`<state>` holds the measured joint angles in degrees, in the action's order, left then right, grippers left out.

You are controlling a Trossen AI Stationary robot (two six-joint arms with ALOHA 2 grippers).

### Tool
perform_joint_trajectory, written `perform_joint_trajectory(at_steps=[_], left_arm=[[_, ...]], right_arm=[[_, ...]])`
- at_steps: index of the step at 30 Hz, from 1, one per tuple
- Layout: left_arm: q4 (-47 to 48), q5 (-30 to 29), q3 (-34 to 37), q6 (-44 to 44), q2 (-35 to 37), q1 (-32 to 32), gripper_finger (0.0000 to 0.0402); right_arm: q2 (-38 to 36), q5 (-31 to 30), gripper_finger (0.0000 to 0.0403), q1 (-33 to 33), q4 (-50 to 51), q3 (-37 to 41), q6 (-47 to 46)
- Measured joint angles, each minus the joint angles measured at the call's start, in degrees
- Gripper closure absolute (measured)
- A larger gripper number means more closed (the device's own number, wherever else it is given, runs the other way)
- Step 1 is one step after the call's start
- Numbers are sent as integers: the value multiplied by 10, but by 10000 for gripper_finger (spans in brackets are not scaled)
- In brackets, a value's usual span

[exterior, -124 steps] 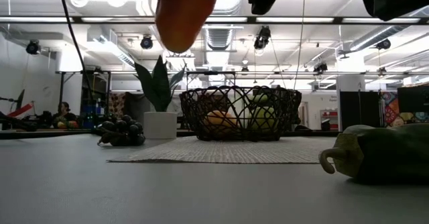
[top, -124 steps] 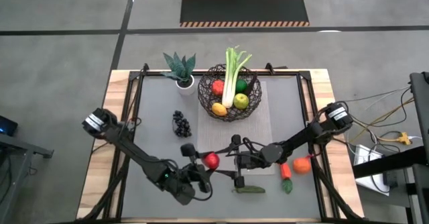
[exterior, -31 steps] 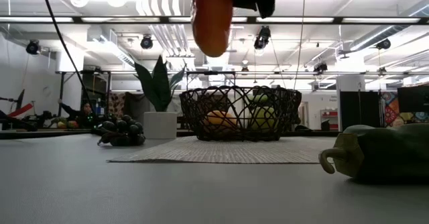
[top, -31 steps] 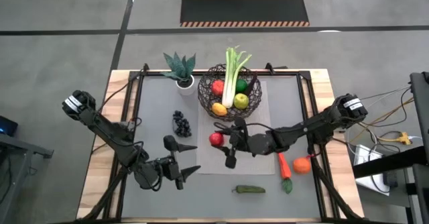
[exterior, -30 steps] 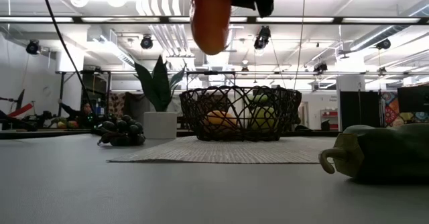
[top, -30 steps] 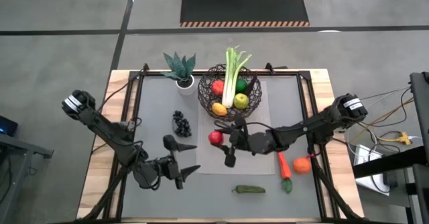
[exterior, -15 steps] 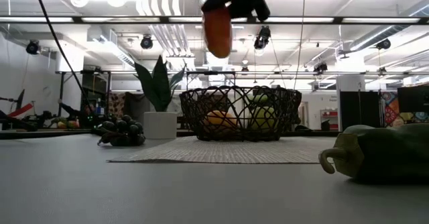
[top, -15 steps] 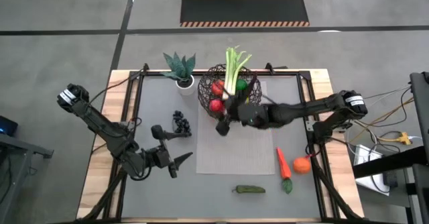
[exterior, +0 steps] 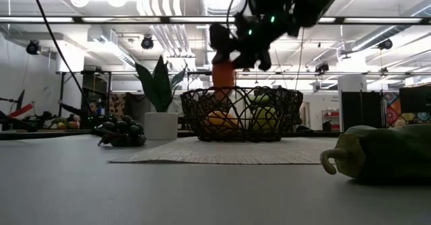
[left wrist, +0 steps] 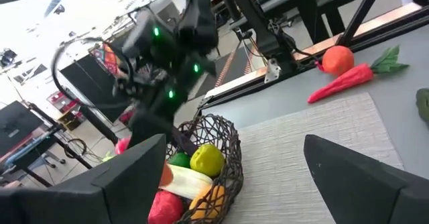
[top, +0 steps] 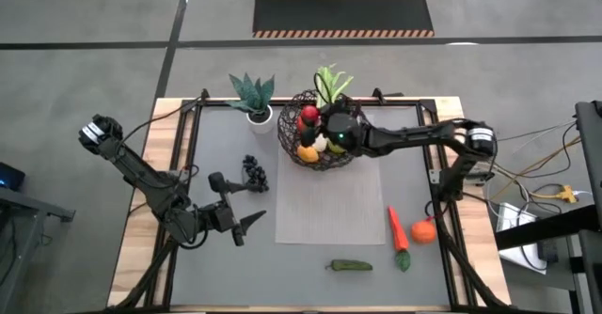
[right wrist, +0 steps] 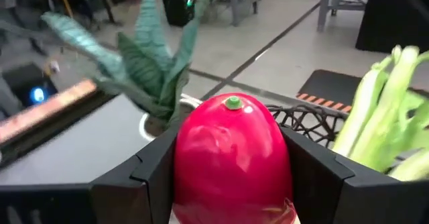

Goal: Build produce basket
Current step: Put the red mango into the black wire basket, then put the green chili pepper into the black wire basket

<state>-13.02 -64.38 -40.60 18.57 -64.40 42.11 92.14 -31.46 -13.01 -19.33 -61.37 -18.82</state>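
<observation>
The basket (top: 320,140), a round bowl of dark crisscrossed wire, stands on a pale woven mat (top: 331,201) at the far middle of the grey table (top: 216,258). Through its see-through wall a yellow fruit (left wrist: 206,160), an orange fruit (top: 307,152), one more red fruit (left wrist: 159,205) and the long green-white leek (right wrist: 382,110) can be seen.

The right gripper (top: 324,124) hangs directly over the basket, its two dark fingers (right wrist: 157,174) clamped on either side of a smooth, glossy red fruit (right wrist: 231,157) with a small green stem button. In the low view this fruit (exterior: 223,75) sits just above the basket rim.

Outside the basket lie four pieces: one cluster of dark grapes (top: 253,171), one tapered carrot (top: 398,229), one orange round fruit (top: 423,230) just beside it, and one wrinkled green pepper (top: 350,266) near the front edge. One white pot with a spiky plant (top: 254,98) stands beside the basket.

The left gripper (top: 235,209) waits high at the front left, fingers spread wide and empty.
</observation>
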Motion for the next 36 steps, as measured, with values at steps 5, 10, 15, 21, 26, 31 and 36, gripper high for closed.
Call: perform_joint_trajectory(at_steps=[5,10,15,21,26,31,36], left_arm=[[0,0,0,16,0,0,65],[0,0,0,17,0,0,65],[0,0,0,17,0,0,66],[0,0,0,17,0,0,65],[1,0,0,17,0,0,65],[0,0,0,14,0,0,65],[1,0,0,14,0,0,65]], right_arm=[[59,4,195,-12,-109,14,-12],[106,6,195,-8,-128,-3,-28],[147,4,192,-7,-125,-28,-38],[159,3,123,-5,-118,-41,-42],[154,3,97,-5,-96,-41,-42],[134,15,95,-5,-83,-41,-42],[97,19,94,-3,-49,-41,-41]])
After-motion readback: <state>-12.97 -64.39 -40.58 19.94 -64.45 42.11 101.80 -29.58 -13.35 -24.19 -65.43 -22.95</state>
